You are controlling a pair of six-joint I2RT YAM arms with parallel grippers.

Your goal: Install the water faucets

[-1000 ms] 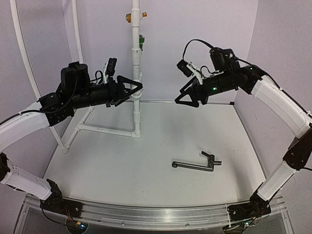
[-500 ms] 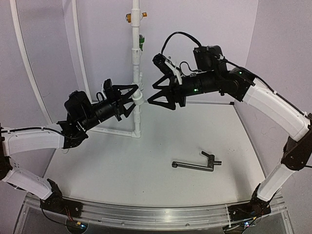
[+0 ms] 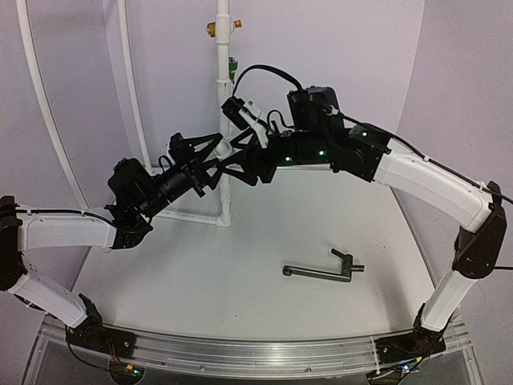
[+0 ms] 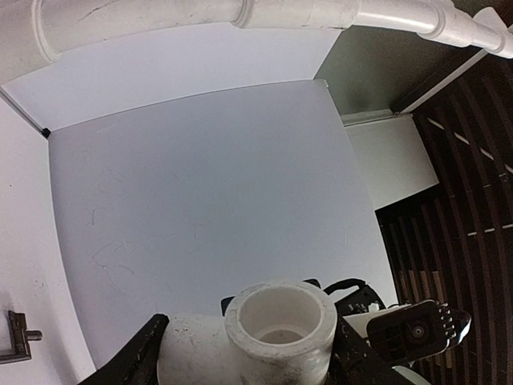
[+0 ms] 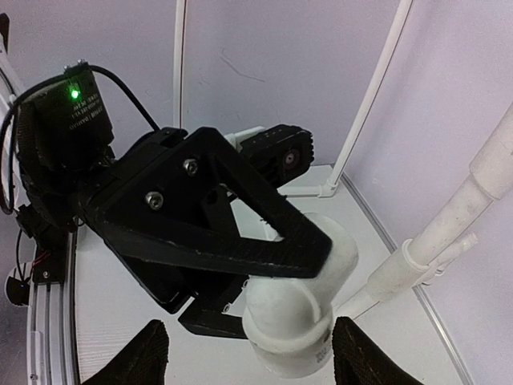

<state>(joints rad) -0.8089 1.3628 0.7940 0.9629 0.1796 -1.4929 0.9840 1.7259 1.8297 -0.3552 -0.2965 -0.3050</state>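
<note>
Overhead, two robot arms lean in from the near edge of a white table (image 3: 200,273) and meet in front of a tall white plastic pipe stand (image 3: 224,72) rising at the far centre-left. The left gripper (image 4: 247,341) holds a loose white plastic pipe fitting (image 4: 280,317) in front of that stand, one black finger on each side, and its wrist view looks straight into the fitting's open round mouth. This looks like a handover, with the left gripper holding the fitting out for the right gripper to take. The right gripper (image 5: 248,337) faces the same fitting from the right with its fingers spread and nothing between them (the left arm's triangular black finger fills much of its view). It is close to the fitting but, as far as can be seen, not touching it. The thing to be installed, a small black metal faucet (image 3: 319,271) with a long thin stem and a short crossbar end, lies flat on the table at the near right, well apart from both grippers and untouched. Judging from that, the install has not begun: the empty right gripper looks about to close on the white fitting and take it from the left.
</note>
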